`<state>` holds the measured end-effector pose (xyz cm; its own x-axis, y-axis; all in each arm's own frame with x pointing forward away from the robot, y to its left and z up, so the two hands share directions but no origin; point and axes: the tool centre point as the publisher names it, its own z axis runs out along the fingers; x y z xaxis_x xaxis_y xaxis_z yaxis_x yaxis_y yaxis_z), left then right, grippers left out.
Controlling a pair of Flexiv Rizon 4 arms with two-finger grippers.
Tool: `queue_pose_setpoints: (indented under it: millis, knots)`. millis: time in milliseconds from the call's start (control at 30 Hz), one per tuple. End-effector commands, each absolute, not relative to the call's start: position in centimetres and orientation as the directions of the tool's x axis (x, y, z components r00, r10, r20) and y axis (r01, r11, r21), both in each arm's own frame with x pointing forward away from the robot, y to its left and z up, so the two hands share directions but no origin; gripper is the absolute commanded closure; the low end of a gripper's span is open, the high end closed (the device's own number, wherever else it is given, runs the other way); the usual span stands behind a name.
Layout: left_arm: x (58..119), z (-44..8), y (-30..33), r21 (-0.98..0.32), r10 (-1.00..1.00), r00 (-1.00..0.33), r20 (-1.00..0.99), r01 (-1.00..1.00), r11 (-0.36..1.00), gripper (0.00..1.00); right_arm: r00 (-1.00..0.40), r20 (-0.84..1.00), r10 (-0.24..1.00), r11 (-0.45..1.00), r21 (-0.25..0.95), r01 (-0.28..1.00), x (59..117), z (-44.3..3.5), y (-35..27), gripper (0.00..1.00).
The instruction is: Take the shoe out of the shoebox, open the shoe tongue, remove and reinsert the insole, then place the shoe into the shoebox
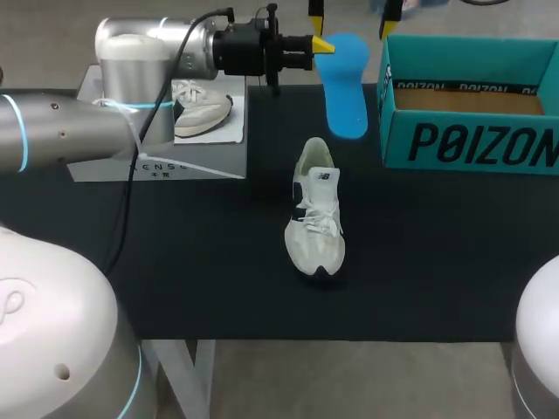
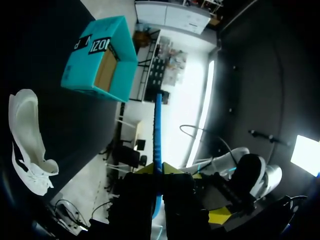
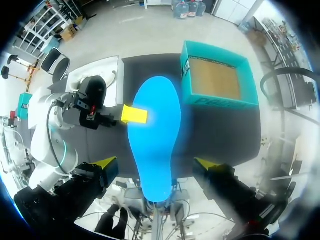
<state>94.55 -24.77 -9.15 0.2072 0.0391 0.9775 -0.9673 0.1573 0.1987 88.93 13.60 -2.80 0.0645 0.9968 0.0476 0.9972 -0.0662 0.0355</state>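
Note:
A white sneaker [image 1: 316, 209] lies on the black table [image 1: 175, 262], toe toward the front edge, left of the open teal shoebox [image 1: 472, 144]. My left gripper [image 1: 321, 44] is shut on the edge of a blue insole [image 1: 346, 83], holding it above the table's far side. In the left wrist view the insole [image 2: 158, 125] stands edge-on between the yellow tips of the left gripper [image 2: 161, 169], with the sneaker [image 2: 27, 140] and shoebox [image 2: 100, 60] beyond. My right gripper [image 1: 353, 16] hangs open over the insole [image 3: 155, 135], its fingertips [image 3: 102, 164] wide on either side, not touching it.
A grey box [image 1: 205, 144] with a white shoe showing on it stands at the table's back left, under my left arm. The shoebox [image 3: 217, 75] is empty, showing its brown bottom. Bare black table lies around the sneaker and toward the front edge.

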Motion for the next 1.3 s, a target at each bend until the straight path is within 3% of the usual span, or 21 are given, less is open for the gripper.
queue_pose_setpoints:
  millis: [33, 367, 1067, 1167, 1300]
  knots:
    - [94.5, -9.2, -24.8, 0.199, 0.038, 0.207, 0.978, -0.967, 0.156, 1.0, 0.065, 0.048, 0.997, -0.067, 0.035, 0.997, 89.0, -2.8, 13.6, 0.0]
    - [94.5, -9.2, -24.8, 0.199, 0.038, 0.207, 0.978, -0.967, 0.156, 1.0, 0.058, 0.259, 0.964, -0.063, 0.011, 0.998, 88.2, -2.2, 9.3, 0.0]
    - [94.5, -9.2, -24.8, 0.199, 0.038, 0.207, 0.978, -0.967, 0.156, 1.0, 0.096, 0.242, 0.966, -0.102, 0.012, 0.995, 87.6, -2.6, 7.2, 0.0]
    - [94.5, -9.2, -24.8, 0.199, 0.038, 0.207, 0.978, -0.967, 0.156, 1.0, 0.095, 0.434, 0.896, -0.09, -0.032, 0.995, 87.6, -3.1, 6.1, 0.0]
    - [94.5, -9.2, -24.8, 0.199, 0.038, 0.207, 0.978, -0.967, 0.156, 1.0, 0.099, 0.552, 0.828, -0.087, -0.047, 0.995, 87.5, -3.2, 4.9, 0.0]
